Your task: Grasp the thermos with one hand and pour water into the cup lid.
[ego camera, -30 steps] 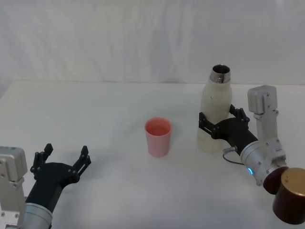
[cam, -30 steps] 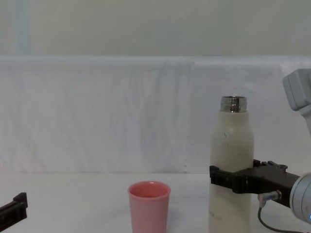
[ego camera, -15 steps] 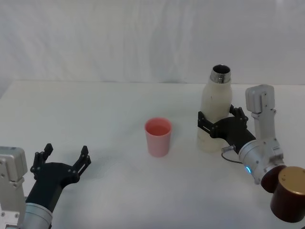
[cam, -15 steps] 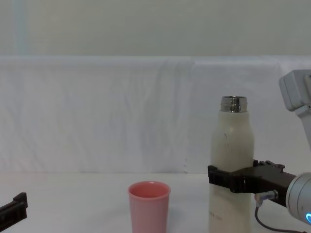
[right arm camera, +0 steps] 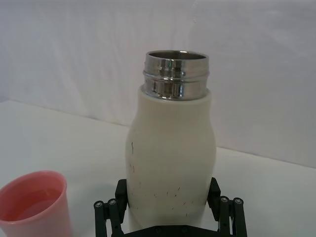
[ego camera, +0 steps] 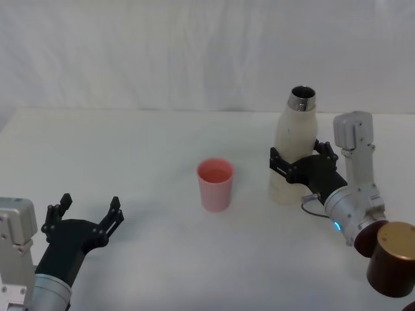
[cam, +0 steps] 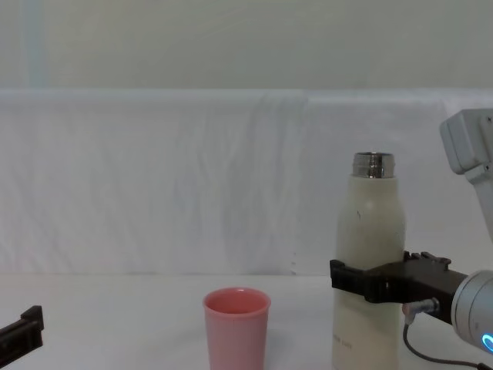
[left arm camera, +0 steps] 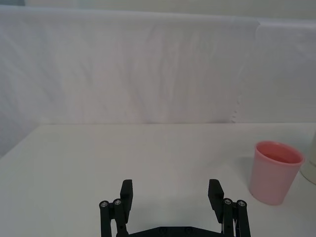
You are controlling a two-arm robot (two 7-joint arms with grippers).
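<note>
Right claw [ego camera: 295,165] is open around the thermos [ego camera: 290,146], one finger on each side of the body, not pinching it. In the right wrist view both fingers [right arm camera: 109,207] sit against the cream wall with no gap visible. The thermos stands upright toward the right side of the table [ego camera: 130,162], cap off, steel neck open.

Handling, judged: the body looks rigid, smooth and rounded, so likely slippery under hard pads. If it holds water it should be heavy, with weight shifting as it tips. The fingers are near mid-height on the body; a grip there would probably control the tilt well. The base rests on the table.

Cup lid [ego camera: 214,184]: pink, upright, open side up, near the table's middle, apart from the thermos, which is on its right. Looks light and thin-walled, so it may tip or slide if the neck bumps it. Contents not discernible.

Left claw [ego camera: 83,223] sits near the front left corner of the table, fingers spread, holding nothing.

Count: one thermos, one cup lid, two claws.
</note>
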